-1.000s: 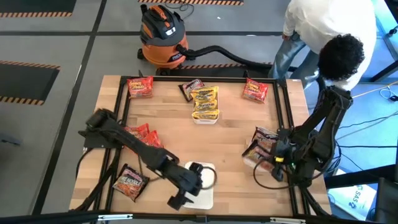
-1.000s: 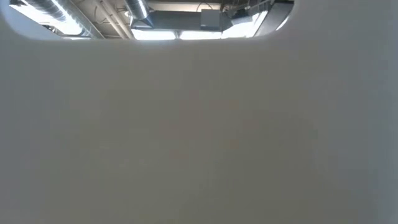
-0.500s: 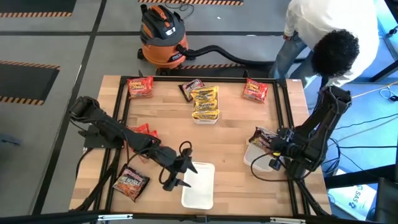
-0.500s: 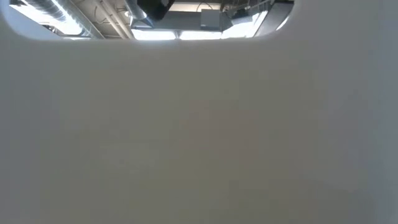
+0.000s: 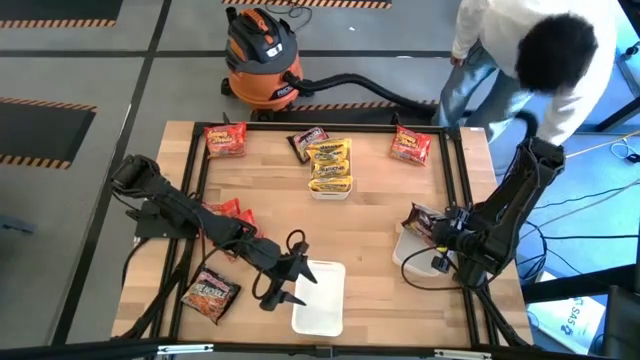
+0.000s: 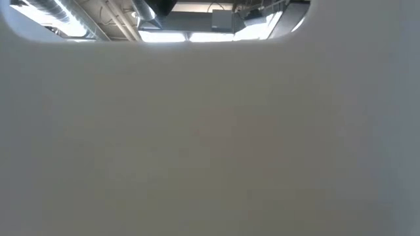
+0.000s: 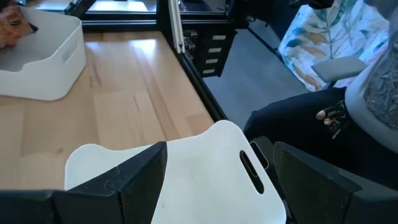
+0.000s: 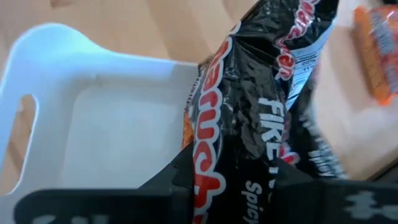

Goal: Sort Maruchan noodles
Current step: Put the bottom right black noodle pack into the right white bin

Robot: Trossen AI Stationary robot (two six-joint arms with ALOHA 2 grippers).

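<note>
So the right gripper [image 5: 432,226] is out at the right side of the wooden surface [image 5: 370,215], clamped on a dark Maruchan packet [image 8: 249,118] and holding it over a white tray [image 8: 106,118] there. The right wrist view shows the black crinkly wrapper pinched between the two fingers, hanging right above the tray's corner, with an orange packet [image 8: 378,46] peeking in at the edge.

The left gripper [image 5: 287,277] sits near the front middle with its fingers spread wide and nothing between them, just beside the near white tray [image 5: 322,298]. The left wrist view looks down at that tray's rim and handle slot.

The rest of the noodles are scattered around: a red packet [image 5: 225,139] at the far left corner, another red one [image 5: 410,146] at the far right, a stack of yellow packets [image 5: 330,163] in a tray at the far middle with a dark packet [image 5: 303,142] touching it, some red packets [image 5: 228,212] under the left arm, and a dark packet [image 5: 208,293] at the front left.

A person [image 5: 545,60] bends over past the far right corner, and an orange shop vac [image 5: 260,55] stands on the floor beyond the far edge. The low view is blocked by something pale.
</note>
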